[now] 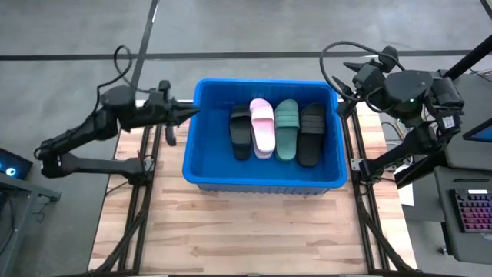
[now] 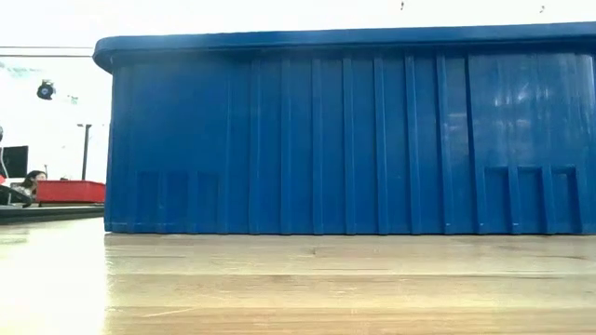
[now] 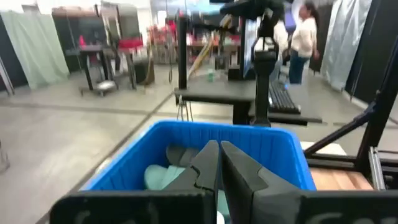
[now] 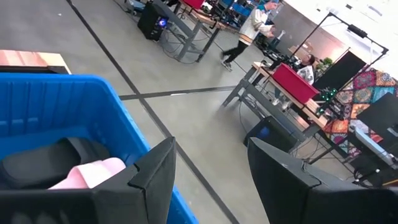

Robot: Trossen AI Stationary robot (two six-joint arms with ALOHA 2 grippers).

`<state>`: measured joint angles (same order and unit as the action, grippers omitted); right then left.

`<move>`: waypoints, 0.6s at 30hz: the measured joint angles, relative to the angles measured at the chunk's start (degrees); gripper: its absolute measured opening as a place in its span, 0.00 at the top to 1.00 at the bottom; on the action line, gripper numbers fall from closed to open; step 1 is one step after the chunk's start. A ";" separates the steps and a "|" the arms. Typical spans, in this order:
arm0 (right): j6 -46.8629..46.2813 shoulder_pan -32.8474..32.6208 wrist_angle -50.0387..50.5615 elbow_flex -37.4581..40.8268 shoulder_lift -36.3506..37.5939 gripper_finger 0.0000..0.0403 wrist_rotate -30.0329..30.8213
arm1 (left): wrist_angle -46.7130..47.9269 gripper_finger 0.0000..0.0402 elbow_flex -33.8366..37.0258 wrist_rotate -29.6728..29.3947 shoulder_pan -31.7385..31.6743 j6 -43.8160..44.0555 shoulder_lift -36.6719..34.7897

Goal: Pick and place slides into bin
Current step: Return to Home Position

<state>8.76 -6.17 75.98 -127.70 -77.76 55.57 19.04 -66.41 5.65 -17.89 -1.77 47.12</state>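
Blue bin (image 1: 265,181) holds the slides (image 1: 287,131) — left gripper (image 3: 219,149) closed, right gripper (image 4: 211,145) spread.

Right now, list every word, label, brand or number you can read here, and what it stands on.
No text can be read in any view.
Bin: plain blue walls, no label showing.
Slides: no brand legible.
Keyboard beside the table: key markings too small to read.

The slides (image 1: 274,129) are laid side by side in the bin (image 1: 265,83), which is set against the table (image 1: 254,231) at its far edge, midway between its sides.
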 joint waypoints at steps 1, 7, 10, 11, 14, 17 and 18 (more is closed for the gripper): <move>-0.23 0.00 0.00 0.00 -0.04 0.52 0.00 | -1.80 1.00 2.74 0.00 0.00 -0.02 -2.02; -1.00 0.02 -0.04 0.00 -0.12 0.52 0.00 | -14.42 1.00 19.83 -0.18 0.00 -0.04 -12.78; -1.30 0.22 -0.04 0.00 -0.12 0.52 -0.02 | -17.49 1.00 28.95 -2.15 0.00 1.47 -20.37; -1.30 0.22 -0.04 0.00 -0.12 0.52 -0.02 | -19.19 1.00 32.04 -2.66 0.00 1.92 -22.95; -1.30 0.22 -0.16 0.00 -0.22 0.52 0.00 | -24.12 1.00 40.47 -2.71 0.00 3.56 -29.62; -1.31 0.22 -0.16 0.00 -0.30 0.52 -0.02 | -31.25 1.00 46.30 -3.06 0.06 5.87 -35.37; -1.48 0.23 -0.17 0.00 -0.30 0.52 -0.02 | -31.57 1.00 47.88 -3.87 0.04 5.73 -37.07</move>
<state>7.28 -5.95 75.81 -127.70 -78.06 55.55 -12.53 -18.53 1.78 -17.85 3.96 10.05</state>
